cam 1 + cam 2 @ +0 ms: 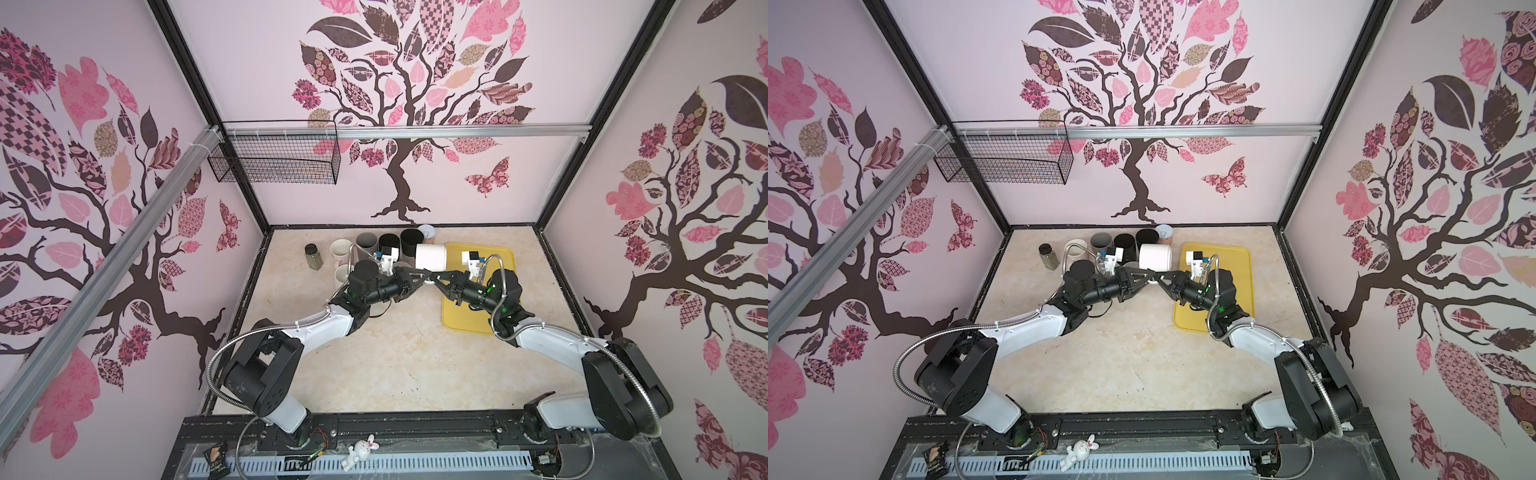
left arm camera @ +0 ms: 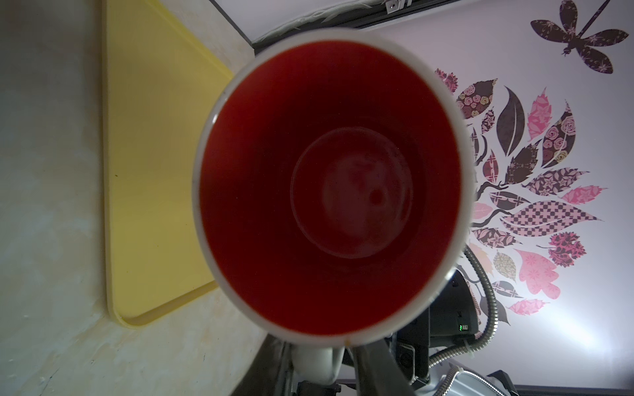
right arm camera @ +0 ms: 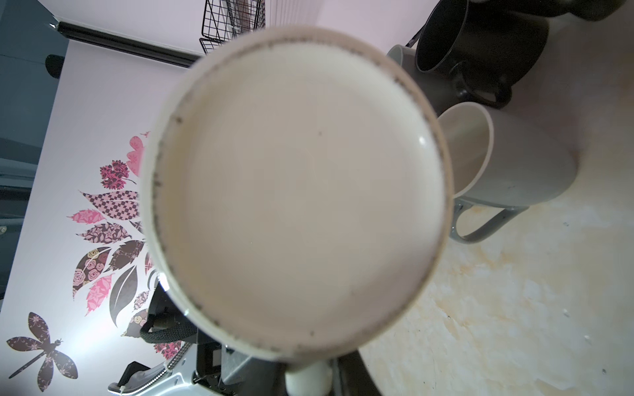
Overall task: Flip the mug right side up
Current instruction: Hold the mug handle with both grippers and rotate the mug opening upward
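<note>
Grippers: right gripper [image 1: 439, 279] pressed together, prob. pinching the handle [image 2: 319, 365] of the white mug [image 1: 430, 256]. The left gripper [image 1: 420, 277] meets it tip-to-tip at the same spot; spread or not, can't tell. Mug lies sideways btwn the mug row and the yellow tray [image 1: 457, 320], red inside facing the left arm, base facing the right. Lifted or resting: unclear.

Looks ceramic: stiff, glazed so slippery, weighty, chips if dropped. Handle is the sure hold; else pinch the wall at the rim.

Count: 1 white mug, 2 black mugs [image 1: 388, 244], 2 grey mugs [image 1: 365, 241], 2 cream mugs [image 1: 340, 249], 1 pale cup [image 1: 427, 232] at the back (arms may hide more), 1 jar [image 1: 312, 257], 1 tray, 2 grippers.
</note>
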Controlling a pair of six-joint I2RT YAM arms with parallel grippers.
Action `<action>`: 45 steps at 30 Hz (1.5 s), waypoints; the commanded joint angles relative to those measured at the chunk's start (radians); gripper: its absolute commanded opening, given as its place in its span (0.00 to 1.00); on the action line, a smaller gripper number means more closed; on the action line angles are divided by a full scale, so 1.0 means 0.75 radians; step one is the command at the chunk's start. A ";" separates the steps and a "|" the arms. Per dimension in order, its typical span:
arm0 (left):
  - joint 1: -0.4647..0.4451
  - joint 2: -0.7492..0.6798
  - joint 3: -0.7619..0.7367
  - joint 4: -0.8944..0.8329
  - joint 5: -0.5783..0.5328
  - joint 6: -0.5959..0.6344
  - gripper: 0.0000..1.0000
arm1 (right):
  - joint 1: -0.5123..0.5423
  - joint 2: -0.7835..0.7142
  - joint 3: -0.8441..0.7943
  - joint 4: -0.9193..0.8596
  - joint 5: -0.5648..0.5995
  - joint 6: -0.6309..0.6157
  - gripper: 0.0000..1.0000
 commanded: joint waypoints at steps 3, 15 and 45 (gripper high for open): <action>0.003 -0.050 0.009 -0.098 -0.043 0.050 0.35 | 0.007 -0.100 0.055 0.106 0.028 -0.068 0.00; 0.004 -0.066 -0.010 -0.118 -0.034 0.078 0.34 | 0.007 -0.112 0.035 0.117 0.067 -0.041 0.00; 0.004 0.071 0.084 0.142 0.109 -0.067 0.00 | 0.091 -0.010 -0.028 0.174 0.097 0.069 0.16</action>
